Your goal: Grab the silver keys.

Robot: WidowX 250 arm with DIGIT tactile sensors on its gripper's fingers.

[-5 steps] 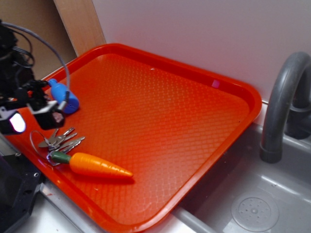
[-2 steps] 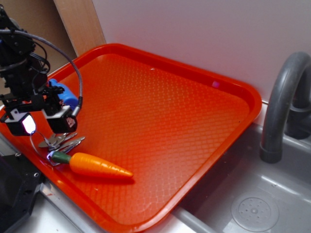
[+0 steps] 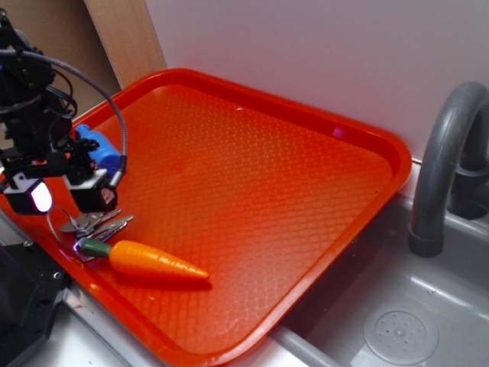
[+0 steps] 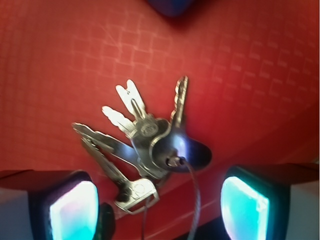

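The gripper [image 4: 160, 202] hangs directly above the silver keys [image 4: 145, 145], its jaws spread apart and holding nothing. The keys lie flat on the red tray [image 3: 252, 183] near its left edge, just beside the green end of the toy carrot [image 3: 149, 260]. Alignment appears done; descent, closing and lifting remain.

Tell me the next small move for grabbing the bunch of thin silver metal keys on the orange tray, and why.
Probably lower straight down, then close. In the wrist view the bunch of thin silver metal keys lies fanned out between the open gripper fingers, roughly centred. In the exterior view the gripper hangs just above the keys on the orange plastic tray, so it seems not yet low enough to pinch them.
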